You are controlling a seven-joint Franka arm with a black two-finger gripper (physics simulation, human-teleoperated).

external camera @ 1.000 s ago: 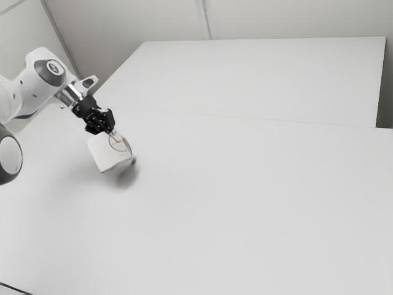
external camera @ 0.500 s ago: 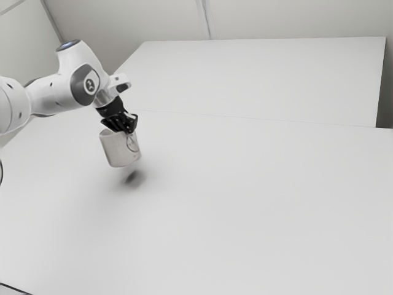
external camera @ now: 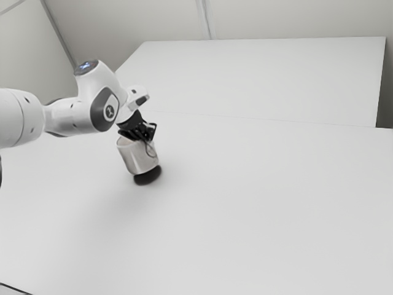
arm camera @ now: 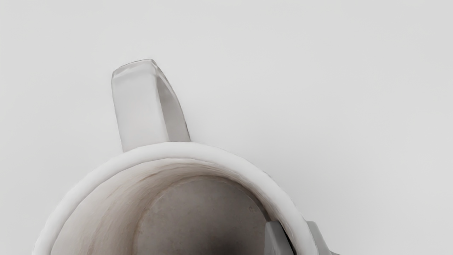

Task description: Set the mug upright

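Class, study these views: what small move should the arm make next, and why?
Probably tip the mug level: in the exterior view it leans, rim toward that view's left, over a dark shadow on the table, and the jaws pinch its wall from inside and outside.

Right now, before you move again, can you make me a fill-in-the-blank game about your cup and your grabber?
1. My gripper pinches the wall of the mug, with one finger inside it and the other finger ____ it.
2. The mug's open end faces mostly ____, not down.
3. The loop on the mug's side is its ____.
4. Below the mug, a dark ____ falls on the table.

Missing words: outside; up; handle; shadow.
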